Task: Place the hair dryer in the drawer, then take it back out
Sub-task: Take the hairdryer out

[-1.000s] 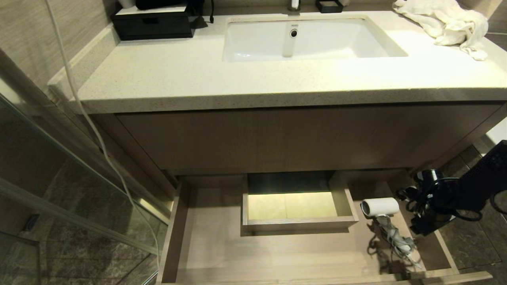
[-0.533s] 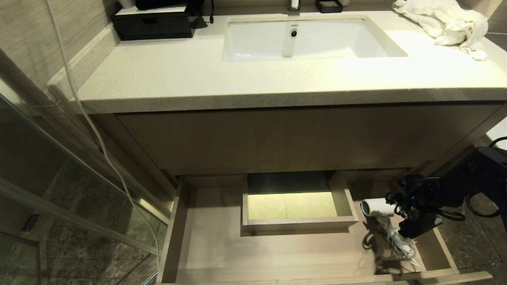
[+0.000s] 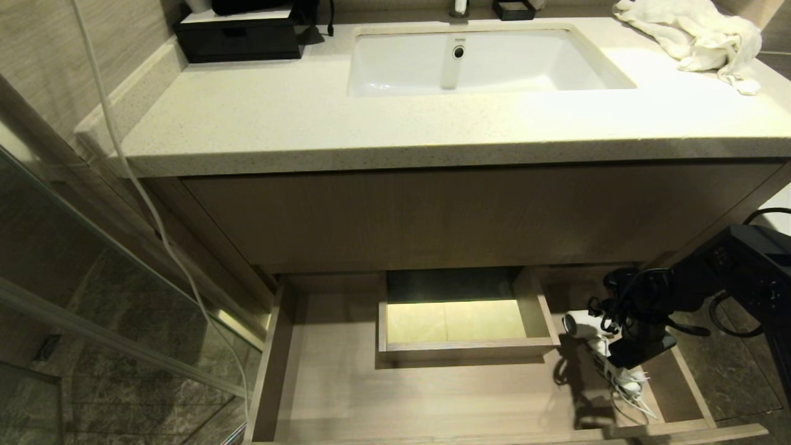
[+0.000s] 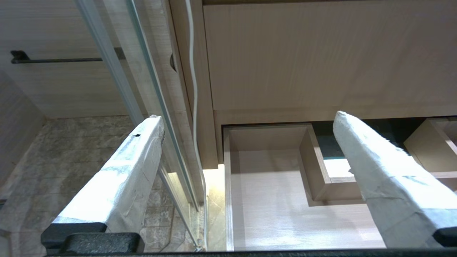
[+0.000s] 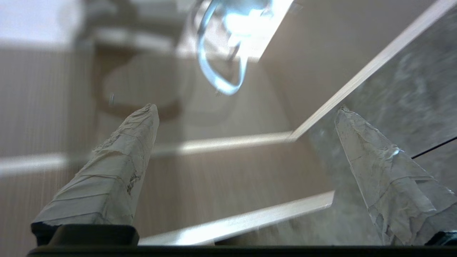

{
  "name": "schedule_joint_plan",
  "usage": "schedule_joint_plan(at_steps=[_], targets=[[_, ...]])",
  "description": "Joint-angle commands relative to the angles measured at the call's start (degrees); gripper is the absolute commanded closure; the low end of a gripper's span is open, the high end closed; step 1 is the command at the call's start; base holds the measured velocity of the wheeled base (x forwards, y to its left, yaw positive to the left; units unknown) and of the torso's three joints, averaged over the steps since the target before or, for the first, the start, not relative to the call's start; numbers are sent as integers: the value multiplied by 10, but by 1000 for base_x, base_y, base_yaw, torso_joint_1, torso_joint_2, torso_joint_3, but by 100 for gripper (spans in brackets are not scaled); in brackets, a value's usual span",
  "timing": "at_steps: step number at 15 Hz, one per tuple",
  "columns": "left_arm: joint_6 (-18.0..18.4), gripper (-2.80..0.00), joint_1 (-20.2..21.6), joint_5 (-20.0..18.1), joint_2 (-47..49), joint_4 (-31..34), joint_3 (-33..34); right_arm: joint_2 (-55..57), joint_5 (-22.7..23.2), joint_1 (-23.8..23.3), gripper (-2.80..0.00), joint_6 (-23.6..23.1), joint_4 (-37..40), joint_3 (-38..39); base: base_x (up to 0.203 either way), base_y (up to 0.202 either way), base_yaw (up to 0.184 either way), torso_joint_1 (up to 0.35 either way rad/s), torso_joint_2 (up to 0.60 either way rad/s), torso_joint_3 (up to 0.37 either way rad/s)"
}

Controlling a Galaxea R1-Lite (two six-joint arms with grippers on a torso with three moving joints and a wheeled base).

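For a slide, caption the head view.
Right gripper, fingers open, over the hair dryer lying in the open drawer below the sink.

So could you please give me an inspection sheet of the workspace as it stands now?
Surface: counter with sink.
Job's things: hair dryer lies at the right end of the open drawer.
Clutter: towel and black box on the counter.
Grippers: right gripper open over the hair dryer, holding nothing; left gripper open, parked by the drawer's left end.
Cables: white cable hangs at left; dryer cord in the drawer.
Surroundings: glass panel, tiled floor.
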Motion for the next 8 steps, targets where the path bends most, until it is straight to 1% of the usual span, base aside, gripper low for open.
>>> schedule_joint_plan(at_steps=[1, 2, 3, 5, 8], targets=[[0, -280, 0, 0, 0, -1, 23, 10, 3, -3, -280, 38, -3, -17, 0, 0, 0, 0, 0, 0], [0, -280, 0, 0, 0, -1, 23, 13, 3, -6, -280, 66, -7, -15, 0, 0, 0, 0, 0, 0], [0, -280, 0, 0, 0, -1, 23, 16, 2, -15, -280, 73, -8, -16, 0, 0, 0, 0, 0, 0], [0, -280, 0, 0, 0, -1, 23, 18, 8, -38, -280, 71, -2, -12, 0, 0, 0, 0, 0, 0], [0, -280, 0, 0, 0, -1, 23, 19, 23, -53, -280, 78, 13, -13, 0, 0, 0, 0, 0, 0]])
